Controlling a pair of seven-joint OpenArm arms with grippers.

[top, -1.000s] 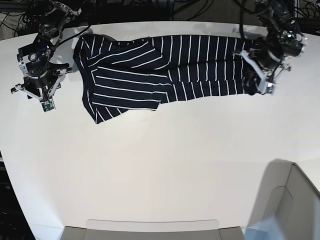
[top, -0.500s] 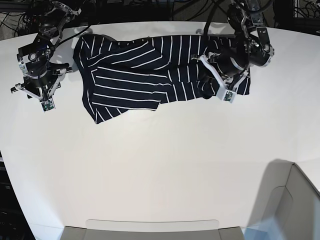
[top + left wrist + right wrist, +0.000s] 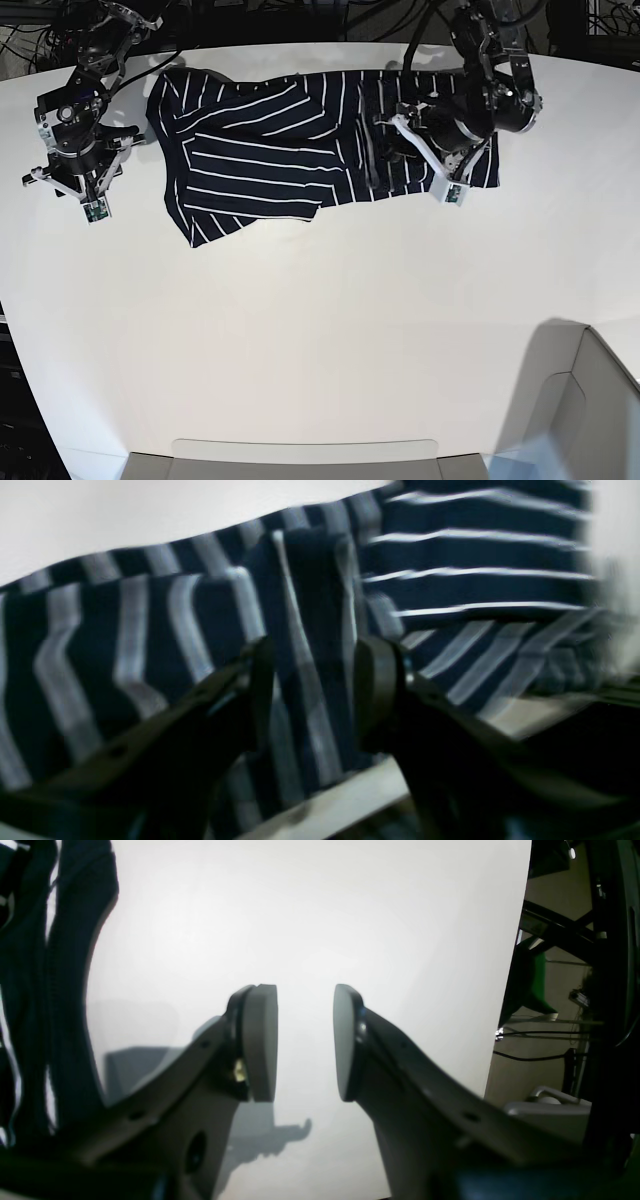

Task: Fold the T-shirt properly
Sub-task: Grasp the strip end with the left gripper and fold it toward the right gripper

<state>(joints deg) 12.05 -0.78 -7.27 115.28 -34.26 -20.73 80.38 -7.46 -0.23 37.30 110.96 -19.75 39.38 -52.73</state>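
The T-shirt, dark navy with white pinstripes, lies stretched along the far side of the white table. My left gripper is over the shirt's right part and open over a fold of it. In the left wrist view the striped cloth runs between the black fingers; the view is blurred. The shirt's right end is lifted and doubled over toward the middle. My right gripper is open and empty over bare table, left of the shirt. In the right wrist view the pads stand apart, with the shirt's edge at the left.
A grey bin stands at the near right corner. A flat grey tray lies at the near edge. Cables and dark gear run behind the far table edge. The table's left edge is close to my right arm.
My left gripper has travelled left from the shirt's right end, dragging that end over the shirt's body. The right arm has not moved.
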